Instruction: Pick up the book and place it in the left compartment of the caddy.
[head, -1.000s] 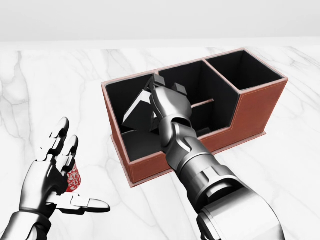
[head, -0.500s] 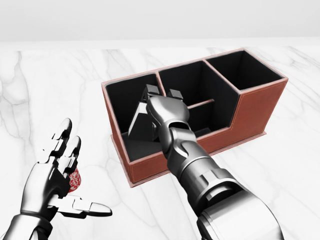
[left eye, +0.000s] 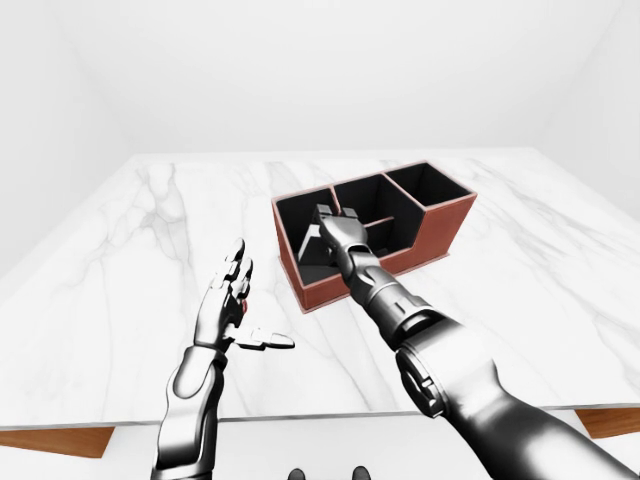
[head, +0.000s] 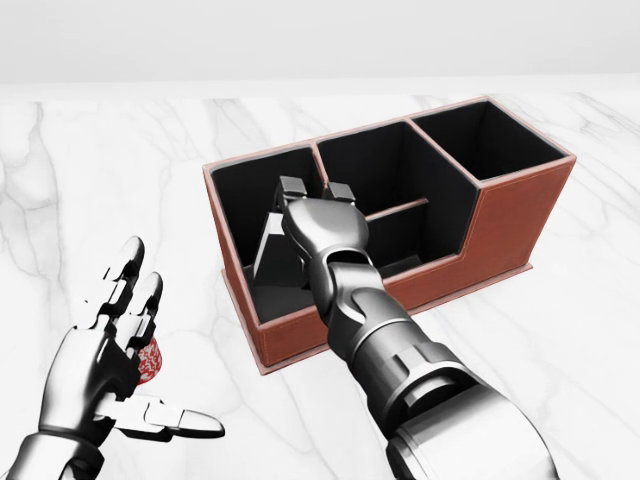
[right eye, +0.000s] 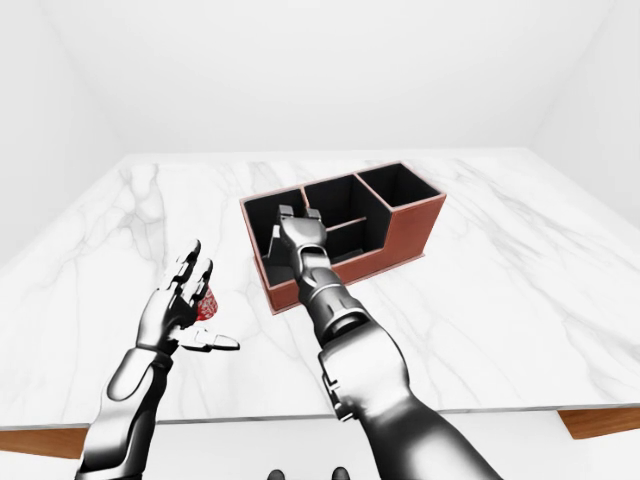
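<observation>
The brown caddy (head: 500, 215) with black insides stands on the white marble table (head: 100, 170), right of centre in the head view. My right hand (head: 308, 205) reaches into its left compartment, fingers closed on the dark book (head: 268, 255). The book leans tilted inside that compartment, its lower edge down near the floor; my hand hides its right part. My left hand (head: 135, 340) hovers open over the table at the lower left, apart from the caddy.
A small red patterned object (head: 150, 362) lies on the table just behind my left hand. The caddy's middle and right compartments hold nothing I can see. The table's near edge (left eye: 300, 412) runs along the bottom of the left-eye view.
My right hand has moved left and down, lowering the book deeper into the left compartment and standing it steeper. My left hand has sunk slightly.
</observation>
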